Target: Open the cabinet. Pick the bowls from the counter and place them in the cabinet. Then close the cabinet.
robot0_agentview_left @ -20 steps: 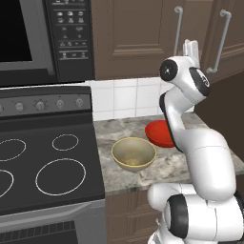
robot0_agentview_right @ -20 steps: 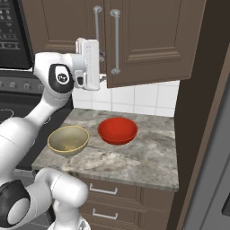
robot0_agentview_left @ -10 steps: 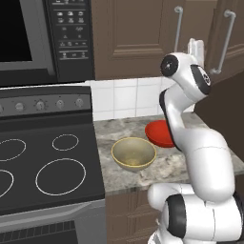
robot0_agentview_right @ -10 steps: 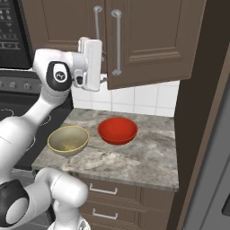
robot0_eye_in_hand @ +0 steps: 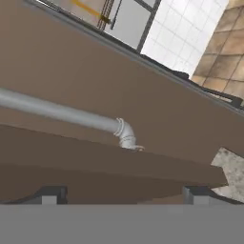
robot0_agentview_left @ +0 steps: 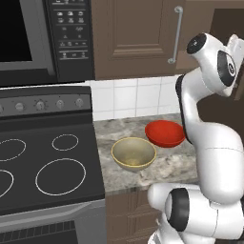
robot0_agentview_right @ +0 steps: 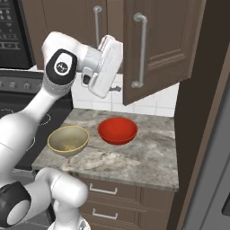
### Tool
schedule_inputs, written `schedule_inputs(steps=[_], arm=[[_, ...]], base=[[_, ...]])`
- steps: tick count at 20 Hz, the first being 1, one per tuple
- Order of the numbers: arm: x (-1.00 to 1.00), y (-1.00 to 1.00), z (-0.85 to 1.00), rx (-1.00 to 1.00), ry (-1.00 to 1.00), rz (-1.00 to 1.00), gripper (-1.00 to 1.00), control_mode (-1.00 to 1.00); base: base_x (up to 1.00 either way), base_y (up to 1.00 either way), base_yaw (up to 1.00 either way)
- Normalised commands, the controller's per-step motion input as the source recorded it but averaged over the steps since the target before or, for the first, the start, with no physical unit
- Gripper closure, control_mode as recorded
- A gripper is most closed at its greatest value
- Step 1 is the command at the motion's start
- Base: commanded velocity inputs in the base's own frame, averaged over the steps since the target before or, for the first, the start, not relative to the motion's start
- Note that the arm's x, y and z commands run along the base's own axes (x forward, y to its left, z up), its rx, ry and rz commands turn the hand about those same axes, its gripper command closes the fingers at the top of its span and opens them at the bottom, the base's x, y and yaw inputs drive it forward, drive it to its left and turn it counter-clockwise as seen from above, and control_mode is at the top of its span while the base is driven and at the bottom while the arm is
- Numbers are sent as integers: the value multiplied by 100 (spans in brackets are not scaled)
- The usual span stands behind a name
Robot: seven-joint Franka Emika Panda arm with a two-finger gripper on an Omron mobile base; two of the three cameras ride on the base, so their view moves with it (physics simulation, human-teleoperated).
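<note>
Our end effector (robot0_eye_in_hand: 119, 193) has its fingers spread wide, gripping nothing, right at the cabinet (robot0_agentview_right: 161, 49) door's bar handle (robot0_eye_in_hand: 62, 113). Red bowl (robot0_agentview_right: 117, 130) and tan bowl (robot0_agentview_right: 68, 139) sit on the counter (robot0_agentview_right: 134, 157).

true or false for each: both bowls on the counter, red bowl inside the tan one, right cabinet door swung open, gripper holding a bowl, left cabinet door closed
1. Both bowls sit on the counter. True.
2. The red bowl is nested inside the tan bowl. False: they sit side by side, apart.
3. The right cabinet door is swung partly open. True.
4. The gripper holds a bowl. False: it is open, with the door's bar handle in front of it.
5. The left cabinet door is closed. True.
</note>
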Motion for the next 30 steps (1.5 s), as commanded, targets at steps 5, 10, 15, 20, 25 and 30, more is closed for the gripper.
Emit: schedule_inputs(steps=[5,10,15,20,25,30], arm=[[-30,-82,-8,13,-17,-23,-100,-100],[0,-60,-73,5,-37,-3,-100,-100],[2,-41,-100,3,-72,6,-100,-100],[37,-47,-66,-2,-94,8,-100,-100],[88,-73,-15,1,-61,0,-100,-100],[77,-77,13,2,-7,-17,-100,-100]], base=[[0,0,0],[0,0,0],[0,0,0],[0,0,0],[0,0,0],[0,0,0]])
